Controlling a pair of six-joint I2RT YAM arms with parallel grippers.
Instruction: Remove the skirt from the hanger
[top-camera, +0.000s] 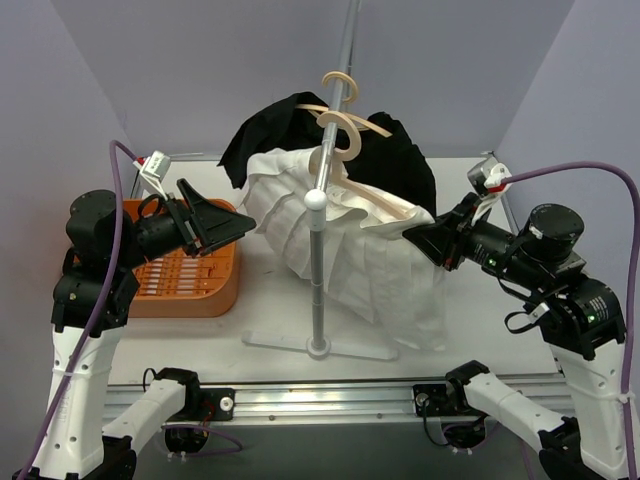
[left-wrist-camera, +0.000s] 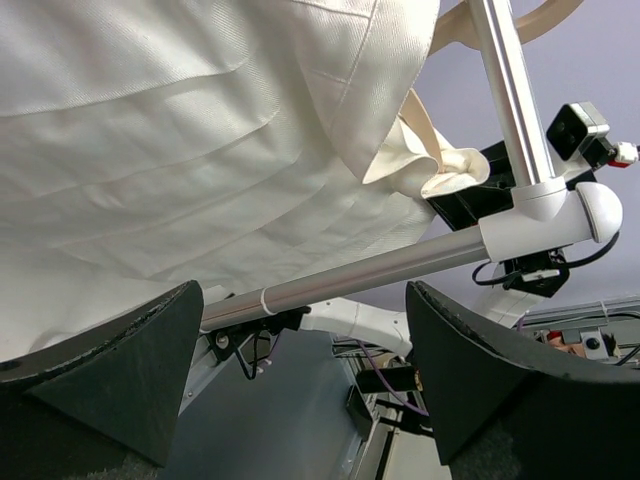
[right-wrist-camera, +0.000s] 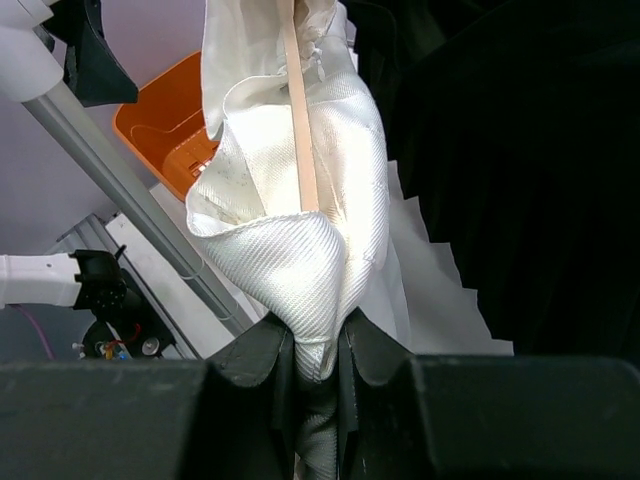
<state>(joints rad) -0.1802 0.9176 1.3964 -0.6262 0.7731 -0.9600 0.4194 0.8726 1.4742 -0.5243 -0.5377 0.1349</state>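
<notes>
On the metal stand (top-camera: 318, 285) the white pleated skirt (top-camera: 365, 260) drapes over a wooden hanger (top-camera: 390, 205). The right gripper (right-wrist-camera: 318, 350) is clenched on the skirt's fold at the hanger's end. The left gripper (top-camera: 232, 226) is spread wide beside the opposite edge, seemingly not touching. The step in hand is probably freeing that end, which calls for pulling outward and down.
</notes>
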